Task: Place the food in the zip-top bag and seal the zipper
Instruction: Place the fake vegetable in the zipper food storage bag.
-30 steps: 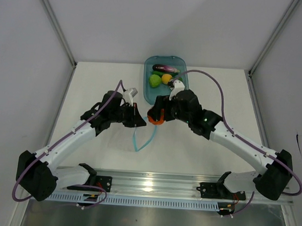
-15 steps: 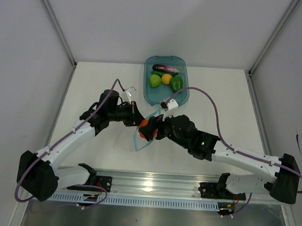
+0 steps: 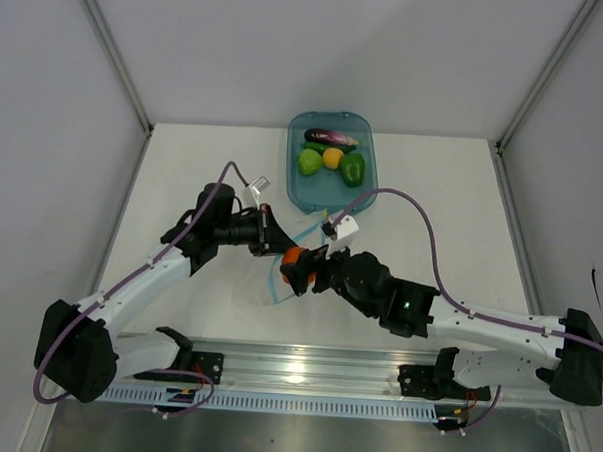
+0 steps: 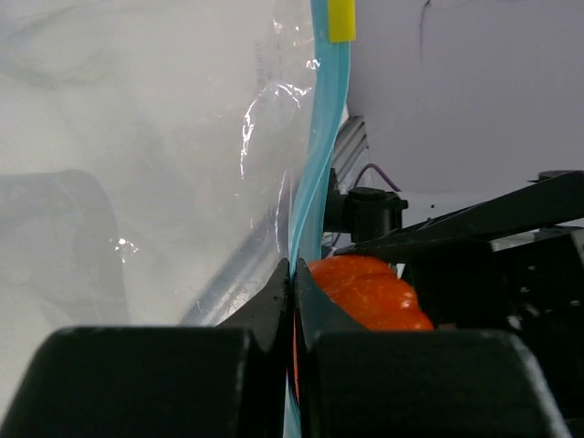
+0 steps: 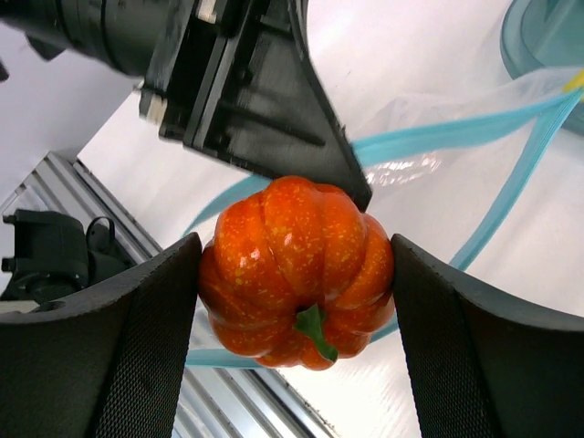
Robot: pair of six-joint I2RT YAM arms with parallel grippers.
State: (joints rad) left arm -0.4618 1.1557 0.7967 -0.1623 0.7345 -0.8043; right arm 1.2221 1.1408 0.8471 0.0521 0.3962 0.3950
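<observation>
Since a second ago the right arm has swung from beside the tray [image 3: 371,189] down to centre frame, bringing the pumpkin [image 3: 292,256] to the mouth of the bag [image 3: 282,285]; the left arm has barely shifted. From above, the right gripper [image 3: 298,268] holds the pumpkin just right of the left gripper [image 3: 273,238], and five more pieces lie in the tray at top centre. On the left wrist view, the jaws are pressed together on the zipper [image 4: 321,137], pinching one lip upright, with the pumpkin just beyond at lower right. On the right wrist view, wide-spread fingers [image 5: 137,347] clamp the pumpkin's sides at centre, with the blue loop behind it. The pumpkin looks light, hard and smooth, and is best held across its ribs. The film looks limp and slippery, so the stiffer strip is the place to grip.
</observation>
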